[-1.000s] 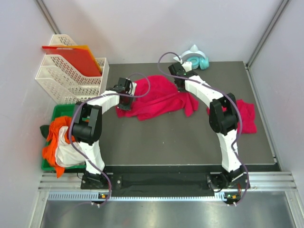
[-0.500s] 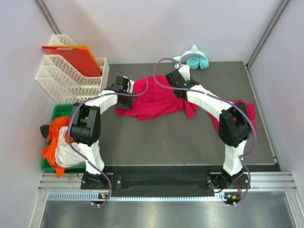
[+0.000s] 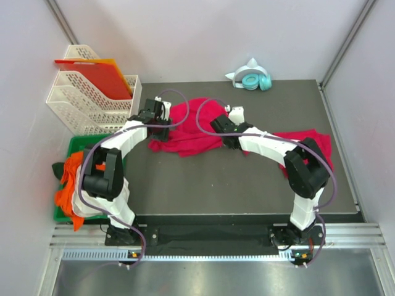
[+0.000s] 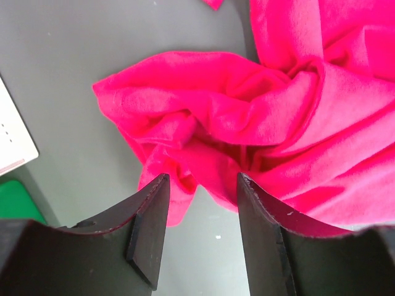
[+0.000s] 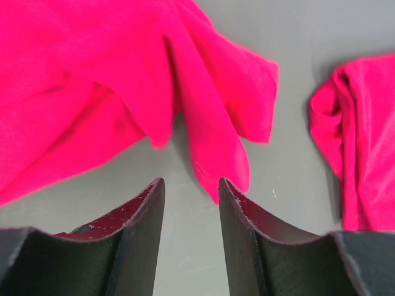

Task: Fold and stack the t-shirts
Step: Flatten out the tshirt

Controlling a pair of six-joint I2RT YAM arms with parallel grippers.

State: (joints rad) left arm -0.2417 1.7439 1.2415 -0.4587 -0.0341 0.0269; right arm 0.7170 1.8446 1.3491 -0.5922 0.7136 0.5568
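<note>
A crumpled crimson t-shirt lies bunched at the middle back of the dark mat. A second t-shirt lies at the right, partly under the right arm. My left gripper hovers at the first shirt's left edge. In the left wrist view it is open above the mat, just short of the shirt's folds, holding nothing. My right gripper is over the shirt's right end. In the right wrist view it is open and empty, with a flap of the shirt just past its tips and the second t-shirt further right.
White mesh trays holding red-orange sheets stand at the back left. A green bin with orange and white cloths sits by the left arm's base. Teal headphones lie at the back edge.
Both grippers went from shut to open and let go of the shirt. The right arm swung from the back toward the front. The shirt stayed about as it was.
</note>
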